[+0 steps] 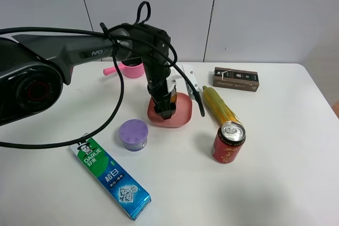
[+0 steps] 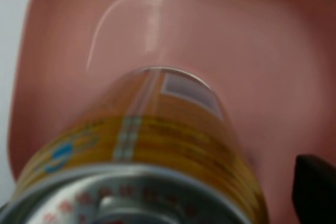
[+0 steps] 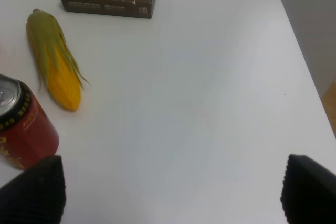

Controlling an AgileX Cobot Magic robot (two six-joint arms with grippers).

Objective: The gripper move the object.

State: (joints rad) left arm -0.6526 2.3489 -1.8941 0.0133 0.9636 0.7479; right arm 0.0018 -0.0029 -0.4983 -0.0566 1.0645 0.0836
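The left claw is letting go of the small gold can in the pink bowl. The right claw gapes wide, empty.

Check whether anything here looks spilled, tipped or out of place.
Nothing spilled or damaged. The red can stands upright, corn lying beside it. The one unusual thing: the gold can sits between the opening fingers of the left end effector, in the bowl.
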